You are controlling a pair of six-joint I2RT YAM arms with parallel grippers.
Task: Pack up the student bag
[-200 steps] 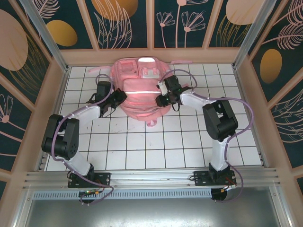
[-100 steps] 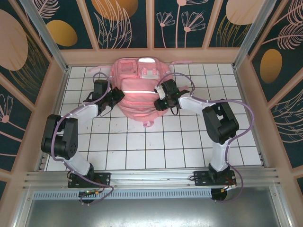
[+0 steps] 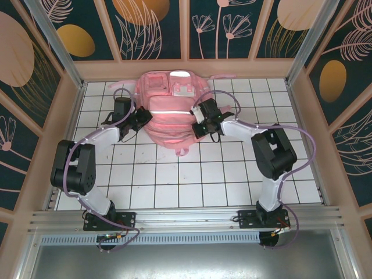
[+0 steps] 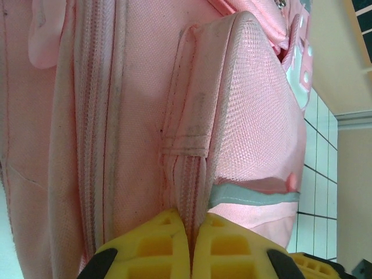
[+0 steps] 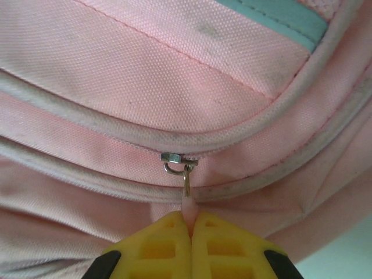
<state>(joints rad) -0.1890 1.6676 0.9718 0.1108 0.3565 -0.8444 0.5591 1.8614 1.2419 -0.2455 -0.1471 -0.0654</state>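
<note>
No legible text, brand or number on student bag (image 3: 170,123).

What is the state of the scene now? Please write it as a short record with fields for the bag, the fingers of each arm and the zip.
bag: pink, lying front up at the far middle of the tiled table
left fingers: shut, pinching a fabric ridge on the bag's side
right fingers: shut on the pink zip pull
slider: metal, just beyond the right fingers, on a curved zip line
zip open or closed: cannot tell
</note>
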